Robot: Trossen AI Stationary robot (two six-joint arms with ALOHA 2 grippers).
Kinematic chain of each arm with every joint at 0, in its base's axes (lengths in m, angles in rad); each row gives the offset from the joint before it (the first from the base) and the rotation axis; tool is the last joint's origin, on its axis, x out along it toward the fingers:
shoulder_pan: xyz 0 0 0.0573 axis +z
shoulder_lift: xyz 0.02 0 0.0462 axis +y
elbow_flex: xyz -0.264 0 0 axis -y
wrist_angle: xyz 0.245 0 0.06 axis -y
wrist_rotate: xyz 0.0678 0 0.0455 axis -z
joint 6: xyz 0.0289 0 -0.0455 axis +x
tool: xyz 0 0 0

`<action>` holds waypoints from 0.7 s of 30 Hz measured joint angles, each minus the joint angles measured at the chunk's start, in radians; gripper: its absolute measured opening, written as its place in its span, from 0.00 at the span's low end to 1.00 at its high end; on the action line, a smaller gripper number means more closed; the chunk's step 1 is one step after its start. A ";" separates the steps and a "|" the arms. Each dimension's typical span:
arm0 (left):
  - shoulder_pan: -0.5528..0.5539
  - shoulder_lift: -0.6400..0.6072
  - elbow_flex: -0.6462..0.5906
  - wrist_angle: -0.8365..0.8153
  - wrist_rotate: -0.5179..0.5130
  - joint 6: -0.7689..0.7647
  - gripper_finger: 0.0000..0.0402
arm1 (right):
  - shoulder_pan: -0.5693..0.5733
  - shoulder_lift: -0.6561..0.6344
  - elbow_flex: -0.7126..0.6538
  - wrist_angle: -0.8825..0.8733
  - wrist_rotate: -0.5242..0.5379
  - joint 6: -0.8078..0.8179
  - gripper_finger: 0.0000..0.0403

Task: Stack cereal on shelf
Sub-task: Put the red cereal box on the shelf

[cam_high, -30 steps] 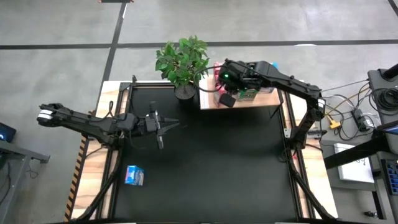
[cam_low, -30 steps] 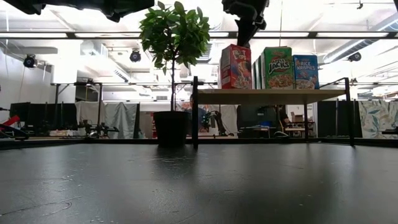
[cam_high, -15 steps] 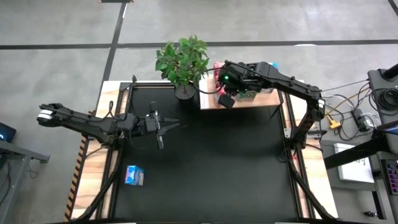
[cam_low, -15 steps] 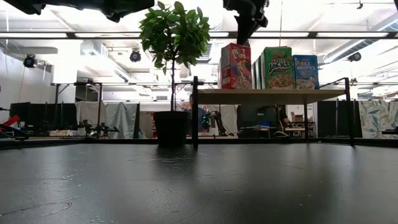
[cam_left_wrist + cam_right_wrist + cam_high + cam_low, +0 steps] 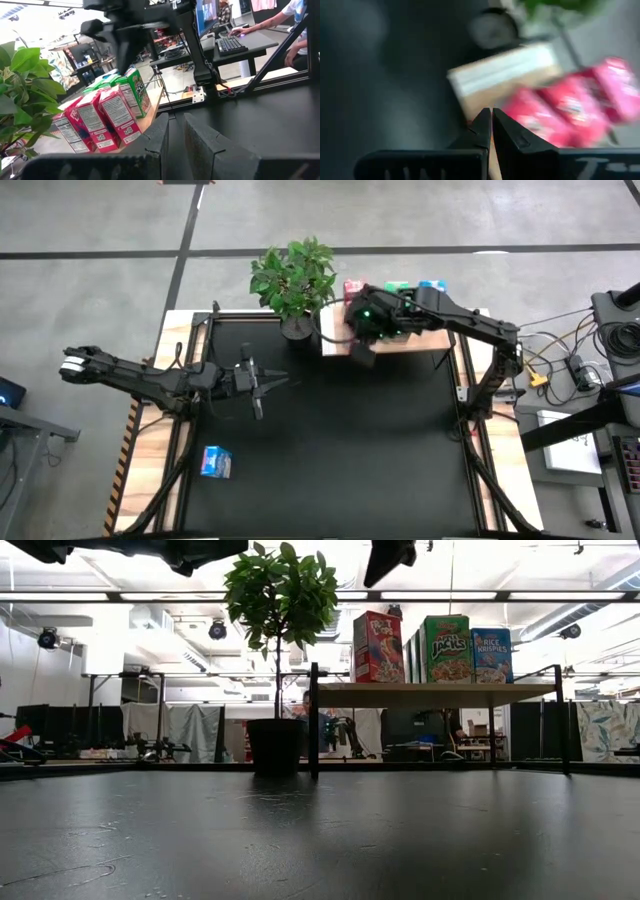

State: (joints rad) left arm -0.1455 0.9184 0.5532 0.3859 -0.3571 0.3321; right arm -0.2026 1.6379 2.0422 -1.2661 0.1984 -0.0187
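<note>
Most cereal boxes [image 5: 107, 117] stood upright on the shelf [image 5: 430, 694]. 1 blue box [image 5: 216, 462] lay on the table's [image 5: 340, 440] near-left area, unshelved. Right gripper [image 5: 362, 345], pressed together and empty, hung at the shelf's front-left edge. Left gripper [image 5: 262, 385], nearly closed on nothing, waited mid-left.

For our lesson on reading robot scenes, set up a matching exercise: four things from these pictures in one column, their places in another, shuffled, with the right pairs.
Things:
1. potted plant
2. lone blue cereal box
3. pink-red cereal boxes
4. left gripper

Places:
A. standing on the shelf
B. over the black tabletop, left of centre
C. lying on the tabletop, near-left area
D. at the far edge, beside the shelf's left end

Pairs: 1-D, 2-C, 3-A, 4-B
</note>
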 joint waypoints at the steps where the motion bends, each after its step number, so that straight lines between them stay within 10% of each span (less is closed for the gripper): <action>1: 0.000 0.000 0.000 -0.001 0.000 0.000 0.10 | 0.011 0.000 0.000 -0.007 -0.043 -0.010 0.02; 8: 0.000 0.000 0.000 -0.002 0.000 0.000 0.10 | 0.063 0.000 -0.036 -0.107 -0.152 -0.027 0.02; 21: 0.000 0.000 0.000 -0.002 0.000 0.000 0.10 | 0.053 0.002 -0.220 0.123 0.010 -0.098 0.02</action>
State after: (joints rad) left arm -0.1455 0.9184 0.5529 0.3840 -0.3571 0.3321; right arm -0.1491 1.6402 1.8220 -1.1431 0.2088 -0.1167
